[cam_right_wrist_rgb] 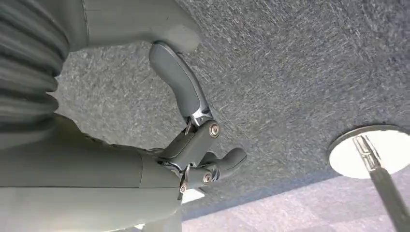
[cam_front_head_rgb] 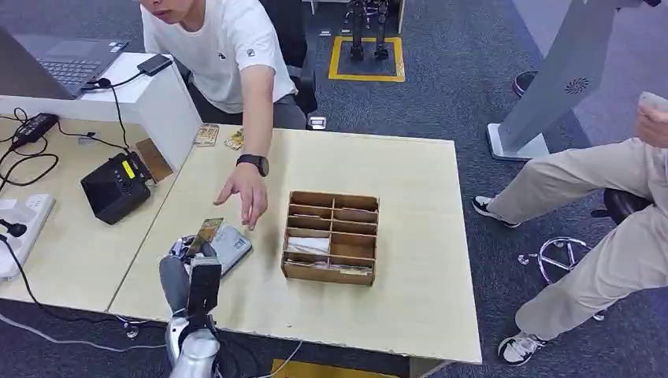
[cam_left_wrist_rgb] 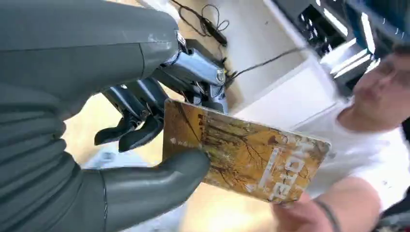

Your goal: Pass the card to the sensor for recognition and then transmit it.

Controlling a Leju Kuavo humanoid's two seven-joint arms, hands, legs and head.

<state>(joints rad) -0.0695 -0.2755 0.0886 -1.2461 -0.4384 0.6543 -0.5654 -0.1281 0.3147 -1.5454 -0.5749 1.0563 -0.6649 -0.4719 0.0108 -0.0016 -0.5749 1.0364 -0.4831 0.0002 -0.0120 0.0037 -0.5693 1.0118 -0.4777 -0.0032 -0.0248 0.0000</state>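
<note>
My left hand (cam_front_head_rgb: 189,272) stands over the table's front left part and pinches a yellow-brown card (cam_front_head_rgb: 207,231) upright between thumb and fingers. The card is just above a flat grey sensor pad (cam_front_head_rgb: 232,248). In the left wrist view the card (cam_left_wrist_rgb: 246,157) has an autumn-tree print, with my thumb (cam_left_wrist_rgb: 159,186) pressed on its near end and the dark fingers (cam_left_wrist_rgb: 130,128) behind it. A person's hand (cam_front_head_rgb: 246,193) reaches out just beyond the card, fingers down; fingertips of that hand (cam_left_wrist_rgb: 304,212) do not touch the card. My right hand (cam_right_wrist_rgb: 193,140) hangs over grey carpet, fingers curled, holding nothing.
A wooden compartment box (cam_front_head_rgb: 331,236) with a few cards sits right of the sensor. A black device (cam_front_head_rgb: 116,187), cables and a laptop (cam_front_head_rgb: 67,63) are on the left desk. Two cards (cam_front_head_rgb: 220,138) lie at the table's far edge. A second person's legs (cam_front_head_rgb: 583,228) are at right.
</note>
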